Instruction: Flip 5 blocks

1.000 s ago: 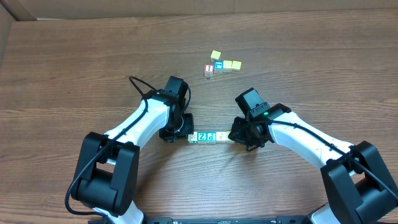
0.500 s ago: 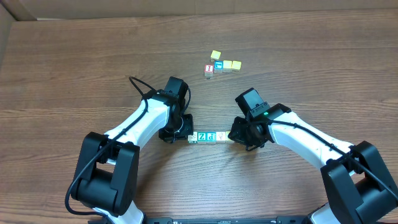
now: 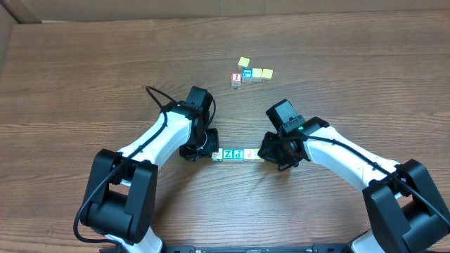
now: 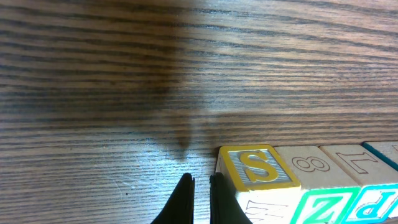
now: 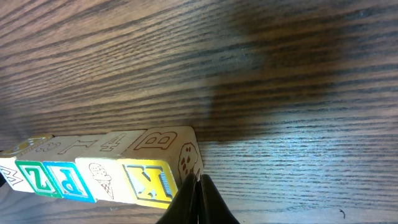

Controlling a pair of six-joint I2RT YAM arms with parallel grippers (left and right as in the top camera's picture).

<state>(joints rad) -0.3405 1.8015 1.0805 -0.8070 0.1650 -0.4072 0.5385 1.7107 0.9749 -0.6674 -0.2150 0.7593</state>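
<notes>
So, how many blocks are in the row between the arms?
5, touching in one line: S block beside the left end effector, then Z block, P block, ice-cream block, and K block beside the right end effector.

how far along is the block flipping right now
Done: the five blocks sit in one touching row. In hand: the shut left gripper and shut right gripper sit against its two ends, apparently to squeeze it. Left: the flip itself; the row lies flat on the table, not yet lifted.

S block (image 4: 255,167), yellow face; Z block (image 5: 36,177), green; P block (image 5: 68,181), blue; K block (image 5: 149,182), B on side.
</notes>
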